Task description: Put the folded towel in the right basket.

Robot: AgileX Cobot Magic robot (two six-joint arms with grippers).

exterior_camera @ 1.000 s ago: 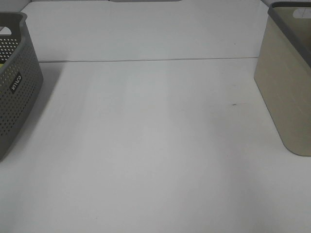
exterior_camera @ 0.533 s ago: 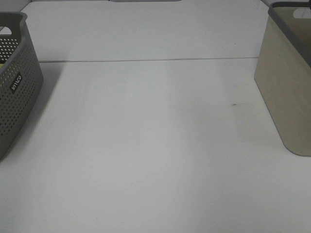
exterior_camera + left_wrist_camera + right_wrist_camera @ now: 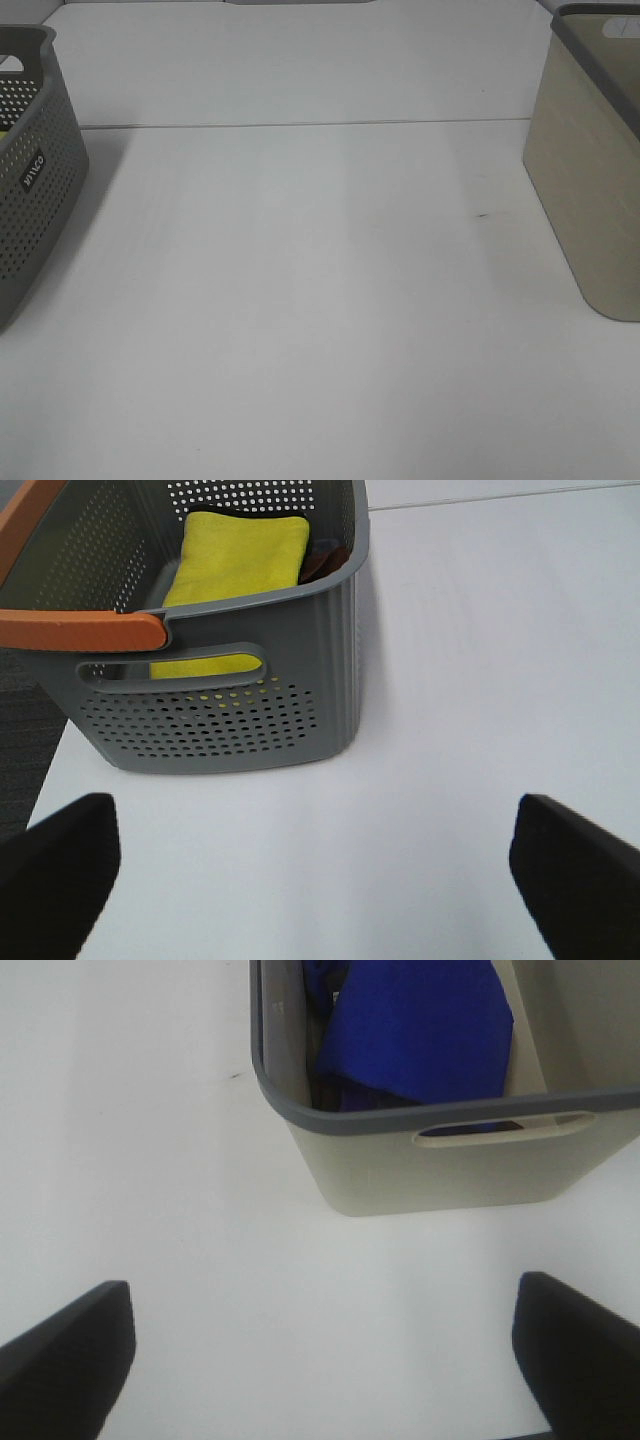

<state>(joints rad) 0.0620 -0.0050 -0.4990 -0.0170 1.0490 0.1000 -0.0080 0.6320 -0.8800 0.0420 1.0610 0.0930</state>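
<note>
The blue folded towel (image 3: 415,1025) lies inside the beige right basket (image 3: 440,1165) on the white worktop (image 3: 320,300). A yellow towel (image 3: 235,565) sits in the gray left basket (image 3: 225,715). The left pincer (image 3: 320,875) and the right pincer (image 3: 325,1355) are both wide apart, holding nothing, above the worktop.

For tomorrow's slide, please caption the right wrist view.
Open right gripper hovers over the white table, facing the beige basket that holds a blue towel.
</note>
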